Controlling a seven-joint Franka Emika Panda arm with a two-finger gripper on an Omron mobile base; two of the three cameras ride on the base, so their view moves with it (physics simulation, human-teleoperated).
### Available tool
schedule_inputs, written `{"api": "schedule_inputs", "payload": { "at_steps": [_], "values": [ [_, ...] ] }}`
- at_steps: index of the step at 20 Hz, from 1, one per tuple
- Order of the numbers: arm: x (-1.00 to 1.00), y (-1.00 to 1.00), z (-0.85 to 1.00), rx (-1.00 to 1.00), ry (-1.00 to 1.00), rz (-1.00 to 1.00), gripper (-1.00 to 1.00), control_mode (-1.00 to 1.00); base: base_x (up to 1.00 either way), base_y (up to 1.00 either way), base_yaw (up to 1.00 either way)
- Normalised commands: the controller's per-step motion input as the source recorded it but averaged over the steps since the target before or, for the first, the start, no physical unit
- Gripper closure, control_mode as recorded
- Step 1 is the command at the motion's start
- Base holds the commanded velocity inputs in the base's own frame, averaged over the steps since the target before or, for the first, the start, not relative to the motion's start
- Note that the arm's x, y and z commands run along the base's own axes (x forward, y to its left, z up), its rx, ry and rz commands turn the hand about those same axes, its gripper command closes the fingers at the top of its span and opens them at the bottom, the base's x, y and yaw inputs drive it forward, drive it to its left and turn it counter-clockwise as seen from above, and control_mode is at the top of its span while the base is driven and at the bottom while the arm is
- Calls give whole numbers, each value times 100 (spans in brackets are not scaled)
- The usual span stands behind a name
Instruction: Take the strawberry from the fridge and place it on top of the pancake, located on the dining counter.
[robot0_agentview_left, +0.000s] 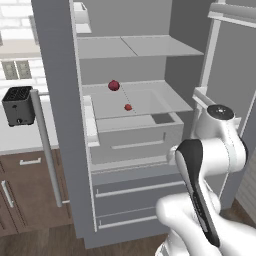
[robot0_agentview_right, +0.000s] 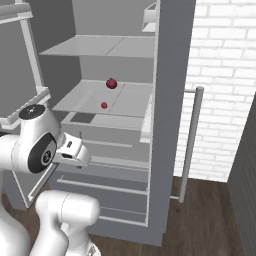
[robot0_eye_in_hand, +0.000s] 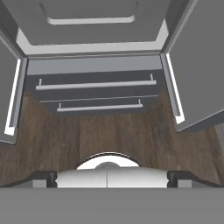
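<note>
The pincer (robot0_eye_in_hand: 112, 177) is seen w/ its finger tips spread fully apart, nothing held between them; it is pointed down at the wood floor (robot0_eye_in_hand: 109, 135) in front of the fridge (robot0_agentview_left: 60, 125), approx. over the two lower drawers (robot0_eye_in_hand: 96, 94). The white arm (robot0_agentview_left: 215, 150) is folded low before the open fridge, both doors swung out. Inside, the strawberry (robot0_agentview_left: 128, 107) is found lying on the mid glass shelf (robot0_agentview_left: 165, 102), toward the front, above a pale bin (robot0_agentview_left: 135, 137). A larger dark maroon fruit (robot0_agentview_left: 114, 85) is set further back on the same shelf, apart from the strawberry. To the left of the fridge, a dark toaster (robot0_agentview_left: 18, 106) is seen on a pale counter (robot0_agentview_left: 20, 137) over brown cabinets. On the right side, a white brick wall (robot0_agentview_right: 225, 75) is visible.
</note>
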Motion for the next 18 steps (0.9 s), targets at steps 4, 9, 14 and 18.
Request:
{"api": "schedule_inputs", "payload": {
  "at_steps": [4,9,14,18],
  "values": [
    [0,0,0,0,0,0,-100,-100,0,0,0],
    [0,0,0,0,0,0,-100,-100,0,0,0],
    [3,1,0,0,-1,0,-100,-100,0,0,0],
    [8,4,0,0,0,0,-100,100,40,16,0]
  ]
}}
